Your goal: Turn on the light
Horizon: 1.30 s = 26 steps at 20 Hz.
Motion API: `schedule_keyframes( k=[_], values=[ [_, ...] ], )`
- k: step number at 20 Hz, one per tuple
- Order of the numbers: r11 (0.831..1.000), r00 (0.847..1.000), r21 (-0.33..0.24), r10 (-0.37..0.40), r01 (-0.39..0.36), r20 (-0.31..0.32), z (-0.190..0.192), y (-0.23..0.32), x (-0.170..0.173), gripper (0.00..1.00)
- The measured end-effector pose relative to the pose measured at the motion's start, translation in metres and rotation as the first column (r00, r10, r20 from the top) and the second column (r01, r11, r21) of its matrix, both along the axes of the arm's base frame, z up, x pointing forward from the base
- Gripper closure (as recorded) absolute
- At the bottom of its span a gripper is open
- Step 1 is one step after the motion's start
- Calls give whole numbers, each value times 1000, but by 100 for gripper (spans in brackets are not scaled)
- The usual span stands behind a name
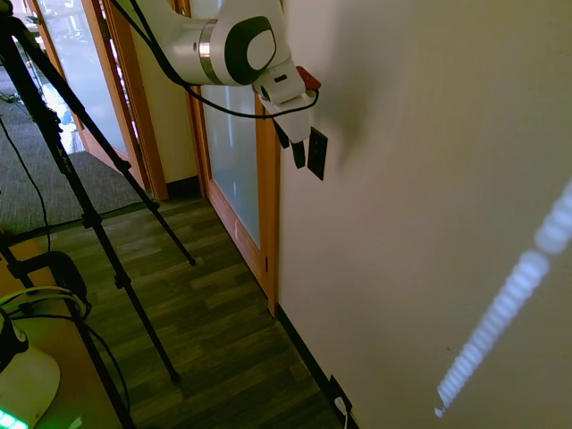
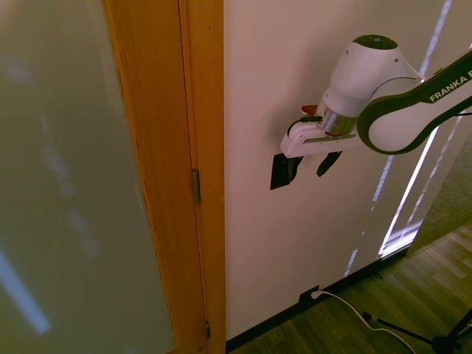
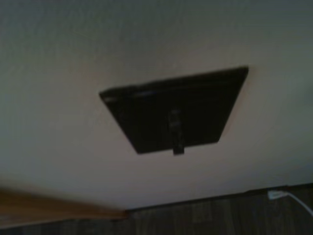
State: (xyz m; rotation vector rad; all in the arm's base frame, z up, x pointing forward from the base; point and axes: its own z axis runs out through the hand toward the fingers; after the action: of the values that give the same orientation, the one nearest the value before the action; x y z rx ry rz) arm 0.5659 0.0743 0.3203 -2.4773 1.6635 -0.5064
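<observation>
**Now at the switch plate**

Up in the top centre of the first exterior view, the gripper (image 1: 292, 143) hangs from the white arm (image 1: 234, 46) with its two dark fingers (image 1: 298, 154) apart, the lower one just beside the black light switch (image 1: 316, 153) on the cream wall (image 1: 429, 179) — whether it touches, I cannot tell. From the other side, right of centre, one finger overlaps the plate's upper right corner while the other hangs clear to its right. A wooden door frame (image 2: 199, 177) stands left of the switch. Close up, the wrist view shows the plate tilted and blurred, a small toggle (image 3: 176, 134) sticking out of it.
</observation>
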Motion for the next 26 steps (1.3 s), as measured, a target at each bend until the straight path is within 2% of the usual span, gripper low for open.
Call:
schedule_keyframes(
  k=[1,2,7,12,15,23,26],
  values=[
    [1000,1000,-11,-6,7,8,-2,6,3,0],
    [1000,1000,-18,-11,12,12,-4,11,6,100],
    [999,1000,-37,-13,13,10,-22,17,23,100],
    [997,998,-71,-11,15,62,-39,12,41,100],
    [997,998,-73,-12,17,66,-47,14,48,100],
    [1000,992,-9,-19,20,121,-53,15,47,100],
    [999,992,-4,-48,48,121,-58,-5,40,100]
  ],
)
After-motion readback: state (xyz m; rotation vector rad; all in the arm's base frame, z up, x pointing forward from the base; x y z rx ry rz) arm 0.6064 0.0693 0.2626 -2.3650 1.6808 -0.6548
